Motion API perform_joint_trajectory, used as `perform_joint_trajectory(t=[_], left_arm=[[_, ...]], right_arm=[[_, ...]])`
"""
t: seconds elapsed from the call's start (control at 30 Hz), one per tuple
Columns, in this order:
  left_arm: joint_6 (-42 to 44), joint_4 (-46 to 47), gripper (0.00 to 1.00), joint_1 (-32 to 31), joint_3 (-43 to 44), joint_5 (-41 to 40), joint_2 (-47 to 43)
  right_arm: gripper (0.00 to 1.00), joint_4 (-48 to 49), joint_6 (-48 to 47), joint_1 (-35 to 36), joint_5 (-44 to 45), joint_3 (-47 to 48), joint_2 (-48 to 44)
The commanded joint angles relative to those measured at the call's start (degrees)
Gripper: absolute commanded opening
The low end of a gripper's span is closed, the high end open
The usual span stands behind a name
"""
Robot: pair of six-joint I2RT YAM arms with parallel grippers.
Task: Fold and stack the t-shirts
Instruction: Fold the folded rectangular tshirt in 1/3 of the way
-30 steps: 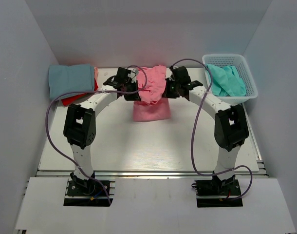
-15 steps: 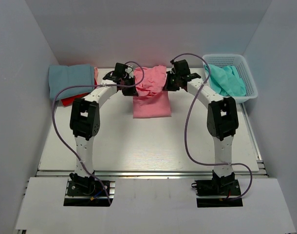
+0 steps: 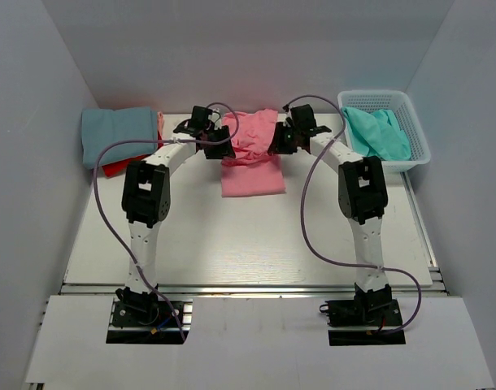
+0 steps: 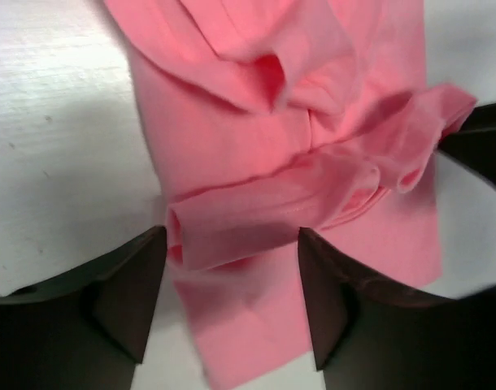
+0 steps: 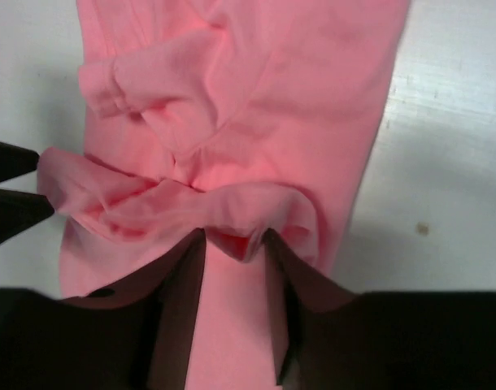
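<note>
Salmon tee (image 3: 252,172) bunched at ctr, blue tee (image 3: 118,134) folded far left.

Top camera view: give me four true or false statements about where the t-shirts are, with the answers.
1. Both the left claw and the right claw are at the pink t-shirt. True.
2. The white basket is empty. False: it holds a turquoise t-shirt.
3. A folded blue t-shirt lies on a red t-shirt at the far left. True.
4. The pink t-shirt sits on the blue one. False: it lies apart, on the middle of the table.
</note>
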Motion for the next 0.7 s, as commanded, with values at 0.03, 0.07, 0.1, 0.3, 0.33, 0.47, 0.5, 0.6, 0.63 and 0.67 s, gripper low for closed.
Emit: perform_joint_trajectory(t=[0.03, 0.07, 0.1, 0.3, 0.33, 0.47, 0.5, 0.6, 0.63, 0.67], left_arm=[[-1.6, 0.7, 0.91, 3.2, 8.1, -2.8, 1.5], [-1.6, 0.2, 1.0, 3.2, 9.6, -2.8, 2.1], [-1.1, 0.1, 1.0, 3.8, 10.5, -2.8, 2.1], [0.6, 2.8, 1.0, 3.9, 1.3, 0.8, -4.9], [1.2, 4.0, 1.0, 3.9, -1.1, 0.8, -7.8], [2.9, 4.6, 1.0, 2.2, -12.0, 1.4, -13.7], [2.9, 4.0, 1.0, 2.2, -13.7, 1.4, -14.8], [2.9, 6.8, 1.0, 1.7, -22.8, 3.8, -19.3], [2.9, 7.5, 1.0, 1.0, -26.7, 3.8, -20.2], [2.9, 8.1, 1.0, 1.0, -28.1, 3.8, -21.5]], right_arm=[[0.53, 5.1, -1.9, -1.6, -4.0, 8.5, 3.2], [0.61, 5.1, -2.3, -1.7, -5.1, 9.2, 3.5], [0.67, 4.8, -2.4, -1.9, -5.2, 10.3, 3.6], [0.86, 6.4, -3.9, -2.0, -8.3, 0.3, -5.2], [0.9, 7.5, -3.8, -1.6, -8.5, -5.2, -6.4], [0.9, 10.3, -2.6, -1.7, -9.7, -15.3, -14.6], [0.9, 10.5, -2.2, -1.7, -8.9, -20.2, -15.5], [0.9, 10.9, -0.9, -2.0, -8.7, -25.9, -19.4], [0.9, 10.9, -0.6, -2.1, -9.1, -28.5, -20.4], [0.9, 11.1, -0.4, -2.0, -8.7, -29.6, -21.1]])
